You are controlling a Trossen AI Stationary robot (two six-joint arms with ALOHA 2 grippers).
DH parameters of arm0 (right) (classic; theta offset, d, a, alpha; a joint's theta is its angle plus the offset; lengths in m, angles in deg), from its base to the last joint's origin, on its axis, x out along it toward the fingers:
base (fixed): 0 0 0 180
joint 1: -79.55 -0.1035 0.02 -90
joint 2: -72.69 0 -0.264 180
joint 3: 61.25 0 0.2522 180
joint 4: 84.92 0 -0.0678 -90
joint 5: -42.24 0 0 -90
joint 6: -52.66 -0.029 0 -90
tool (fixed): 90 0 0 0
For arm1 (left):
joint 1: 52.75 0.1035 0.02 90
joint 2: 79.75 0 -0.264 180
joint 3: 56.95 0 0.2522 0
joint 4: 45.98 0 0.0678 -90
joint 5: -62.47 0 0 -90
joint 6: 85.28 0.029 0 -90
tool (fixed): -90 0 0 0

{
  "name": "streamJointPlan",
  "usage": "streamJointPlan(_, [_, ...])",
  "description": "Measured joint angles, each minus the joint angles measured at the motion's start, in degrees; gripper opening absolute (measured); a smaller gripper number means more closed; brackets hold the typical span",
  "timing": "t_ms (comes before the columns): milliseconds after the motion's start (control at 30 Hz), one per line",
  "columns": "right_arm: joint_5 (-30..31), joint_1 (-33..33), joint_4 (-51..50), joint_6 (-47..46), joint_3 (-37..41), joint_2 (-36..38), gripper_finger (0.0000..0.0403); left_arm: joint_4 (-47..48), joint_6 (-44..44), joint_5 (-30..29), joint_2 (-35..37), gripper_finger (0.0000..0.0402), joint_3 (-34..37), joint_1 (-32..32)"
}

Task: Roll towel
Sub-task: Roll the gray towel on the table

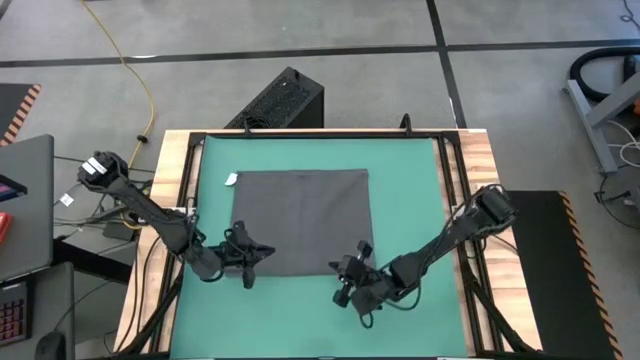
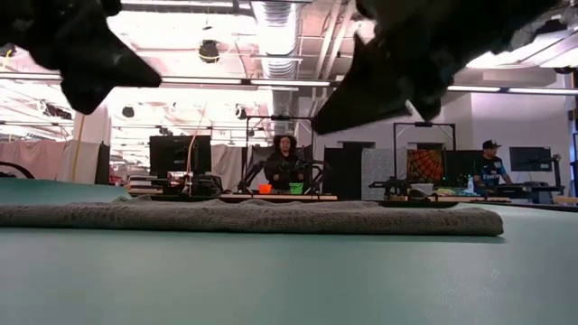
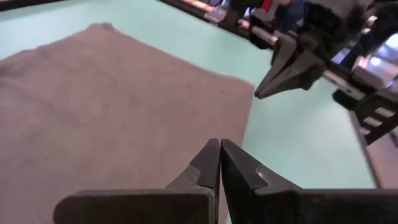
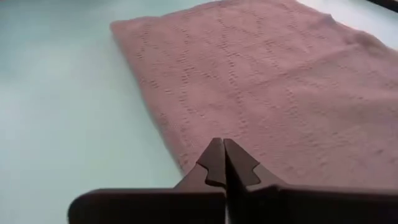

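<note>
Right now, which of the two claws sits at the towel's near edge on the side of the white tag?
The left claw, shut, at the towel's near-left corner, below the white tag. The right claw, also shut, is at the opposite near corner.

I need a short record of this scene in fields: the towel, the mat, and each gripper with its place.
towel: dark grey towel, flat and unrolled, white tag at its far left corner
mat: green mat under the towel
left gripper: left gripper, fingers shut, at the towel's near left corner
right gripper: right gripper, fingers shut, at the towel's near right corner
rolling: not yet begun
</note>
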Motion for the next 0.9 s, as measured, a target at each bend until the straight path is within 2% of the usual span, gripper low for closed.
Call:
streamJointPlan(100, [3.3, -0.4, -0.2, -5.0, -0.3, -2.5, 0.0005, -0.8, -1.1, -2.3, -2.4, 0.0, -0.1, -1.7])
streamJointPlan(300, [5.5, -0.9, -3.3, -12.4, -0.4, -5.1, 0.0003, -0.9, -5.6, -5.7, -8.8, 0.0, 0.0, -4.3])
streamJointPlan(467, [5.7, -0.9, -8.2, -15.7, -0.5, -5.0, 0.0003, -4.4, -9.9, -5.3, -16.2, 0.0, -0.1, -5.1])
streamJointPlan(667, [3.7, -1.0, -11.1, -18.0, -0.4, -6.2, 0.0002, -9.6, -14.0, -5.5, -24.3, 0.0, -0.2, -5.9])
streamJointPlan(800, [-0.5, -1.1, -10.3, -19.7, -0.4, -9.3, 0.0002, -10.1, -16.4, -3.5, -27.1, 0.0, -0.3, -6.0])
streamJointPlan(900, [-0.7, -1.6, -11.1, -24.4, -0.7, -11.3, 0.0002, -10.0, -17.0, -2.2, -28.4, 0.0, -0.6, -6.1])
